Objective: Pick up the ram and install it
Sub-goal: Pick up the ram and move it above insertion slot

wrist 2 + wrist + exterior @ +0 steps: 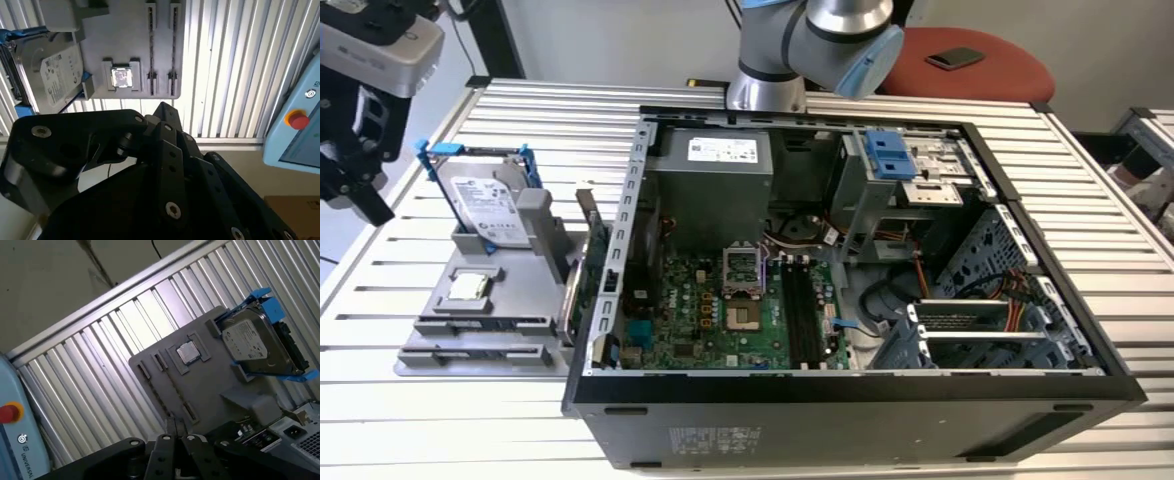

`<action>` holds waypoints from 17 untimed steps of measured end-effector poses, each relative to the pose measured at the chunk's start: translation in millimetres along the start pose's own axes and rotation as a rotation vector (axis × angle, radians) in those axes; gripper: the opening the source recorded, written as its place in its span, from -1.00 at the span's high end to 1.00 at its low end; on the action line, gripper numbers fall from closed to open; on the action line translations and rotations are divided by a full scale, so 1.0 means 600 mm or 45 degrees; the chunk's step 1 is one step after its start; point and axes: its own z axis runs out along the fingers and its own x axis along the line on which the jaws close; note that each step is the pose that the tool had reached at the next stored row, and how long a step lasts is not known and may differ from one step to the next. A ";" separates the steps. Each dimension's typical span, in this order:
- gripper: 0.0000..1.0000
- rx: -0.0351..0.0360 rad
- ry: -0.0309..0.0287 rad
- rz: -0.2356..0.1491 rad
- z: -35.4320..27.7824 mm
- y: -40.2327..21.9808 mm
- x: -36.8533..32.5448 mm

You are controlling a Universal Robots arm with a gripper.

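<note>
- The pincer (174, 427) looks closed, tips together with nothing seen between them. In the exterior view it hangs at ten o'clock from the computer case (607, 392), near the bench (1067, 180) edge, probably so its cameras face the gray holder (480, 330).
- The ram sits in the holder: the holder's two narrow slots (150, 40) each hold a thin stick on edge, and the motherboard (707, 320) sockets are too small to judge.
- A hard drive (487, 205) stands at the holder's twelve o'clock. A green expansion card (596, 265) stands at its three o'clock, between holder and case.
</note>
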 end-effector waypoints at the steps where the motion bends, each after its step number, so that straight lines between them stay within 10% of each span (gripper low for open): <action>1: 1.00 0.0010 0.0003 -0.023 0.000 0.000 0.000; 17: 1.00 0.0439 -0.0138 -0.366 0.000 0.000 0.000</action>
